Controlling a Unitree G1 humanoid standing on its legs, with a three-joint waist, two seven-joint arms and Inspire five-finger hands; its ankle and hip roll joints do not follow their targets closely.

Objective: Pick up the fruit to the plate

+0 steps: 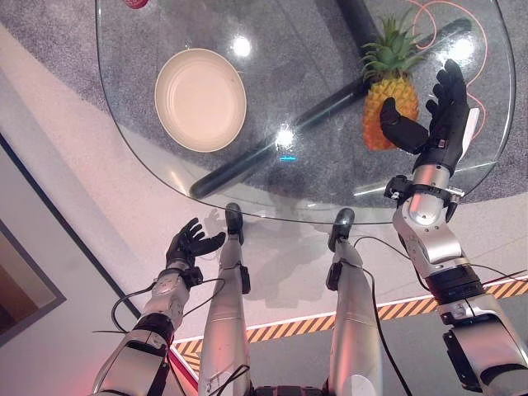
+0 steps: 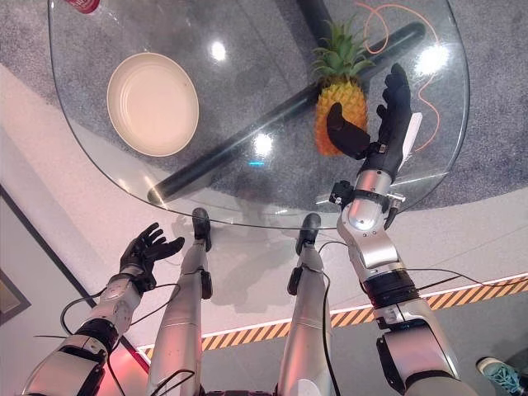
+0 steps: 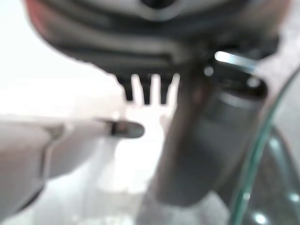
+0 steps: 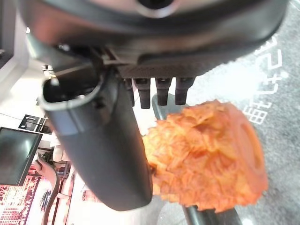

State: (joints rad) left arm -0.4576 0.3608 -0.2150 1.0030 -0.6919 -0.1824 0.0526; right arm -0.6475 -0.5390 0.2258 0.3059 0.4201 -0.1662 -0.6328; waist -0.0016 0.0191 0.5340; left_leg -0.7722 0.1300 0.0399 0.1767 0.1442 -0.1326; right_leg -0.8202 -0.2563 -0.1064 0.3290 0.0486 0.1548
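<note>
Glass table (image 1: pixel 165 169) is seen from above, round-edged, with dark crossed legs showing through it. Plate (image 1: pixel 200 99), cream and bare, is placed toward 10 o'clock on the top. Pineapple (image 1: pixel 386 103) is laid on its side toward 2 o'clock, well apart from the plate, leaves pointing to 12. Right hand (image 1: pixel 437 115) is held just beside the fruit at its 3 o'clock, fingers straight, thumb spread across its lower body; no grasp is closed. Left hand (image 1: pixel 188 245) is kept below the table edge at 7 o'clock, fingers relaxed, nothing held. Red object (image 1: pixel 136 3) is cut off at 11 o'clock.

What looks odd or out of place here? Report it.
Nothing stands out. The pineapple lies on its side on the glass table, the plate lies flat and bare, and the open right hand sits beside the fruit.
</note>
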